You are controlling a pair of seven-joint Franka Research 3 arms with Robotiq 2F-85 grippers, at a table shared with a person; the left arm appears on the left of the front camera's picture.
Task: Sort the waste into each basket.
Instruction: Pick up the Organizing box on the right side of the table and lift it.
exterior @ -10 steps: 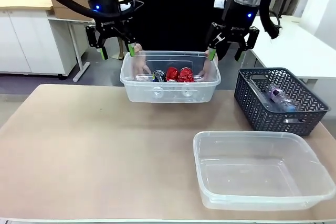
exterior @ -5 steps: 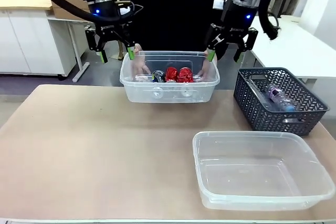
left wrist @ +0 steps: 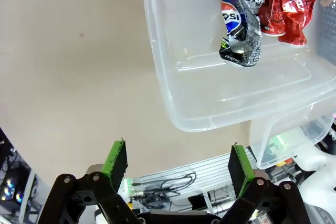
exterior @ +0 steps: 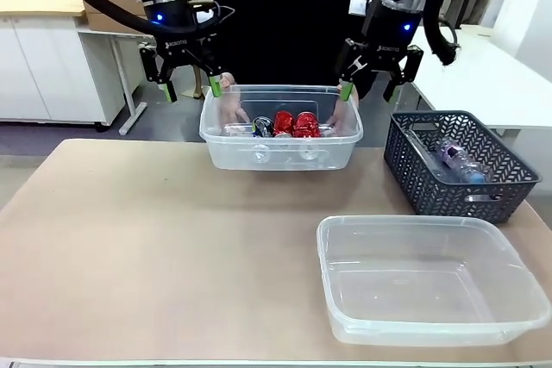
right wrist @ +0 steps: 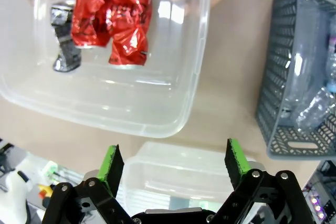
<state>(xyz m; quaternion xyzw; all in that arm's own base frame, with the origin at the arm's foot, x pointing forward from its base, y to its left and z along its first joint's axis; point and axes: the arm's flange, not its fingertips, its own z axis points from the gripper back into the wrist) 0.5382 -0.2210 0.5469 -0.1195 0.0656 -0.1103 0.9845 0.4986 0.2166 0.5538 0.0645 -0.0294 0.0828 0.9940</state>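
Observation:
At the table's far edge, a person's hands (exterior: 228,109) hold a clear tub (exterior: 259,154). In it lie two crushed red cans (exterior: 294,122) and a black-silver can (exterior: 262,125). My left gripper (exterior: 190,88) hangs open just above and left of the tub's left end. The right gripper (exterior: 371,84) hangs open above its right end. The left wrist view looks down on the black-silver can (left wrist: 239,24) and the red cans (left wrist: 286,3), with the left gripper (left wrist: 178,163) empty. In the right wrist view the red cans (right wrist: 113,22) lie beyond the empty right gripper (right wrist: 173,163). A second clear tub (exterior: 345,239) stands empty at the near right.
A dark grey woven-pattern basket (exterior: 414,170) stands at the right and holds clear plastic bottles (exterior: 457,161). It also shows in the right wrist view, the basket (right wrist: 273,77) with its bottles (right wrist: 315,103). White cabinets stand beyond the table at the far left.
The left gripper has barely moved. The held tub has barely shifted. The right gripper has barely moved, and both grippers stay open.

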